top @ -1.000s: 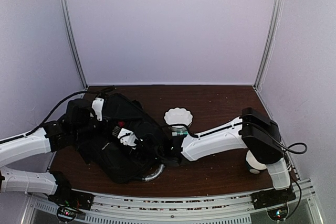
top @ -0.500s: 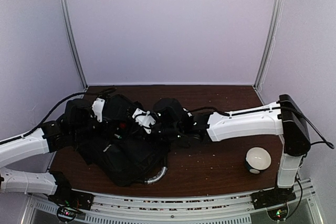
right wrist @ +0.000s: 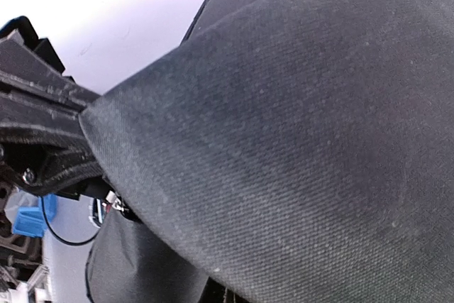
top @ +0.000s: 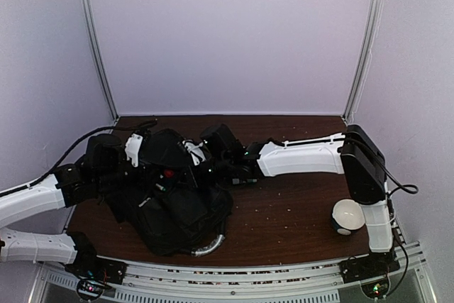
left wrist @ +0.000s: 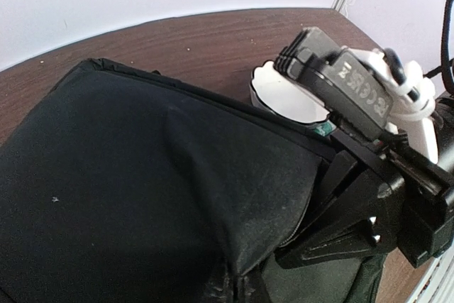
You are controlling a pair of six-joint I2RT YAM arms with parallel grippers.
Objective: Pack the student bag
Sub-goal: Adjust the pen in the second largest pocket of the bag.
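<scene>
In the right wrist view the student bag [right wrist: 298,125] is being cut off by the edges, and everything behind its fabric is being hidden. In the left wrist view a white scalloped cup [left wrist: 280,97] is being partly covered by the right arm [left wrist: 355,94].

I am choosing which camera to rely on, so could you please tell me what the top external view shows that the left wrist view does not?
Only the top external view shows the round white bowl with a dark outside beside the right arm, and the silvery-grey curved handle at the near edge of the large black fabric backpack. Only the left wrist view shows the white scalloped-rim cup on the dark brown wooden table beyond the backpack, partly hidden by that arm. Both show the backpack and the table.
</scene>
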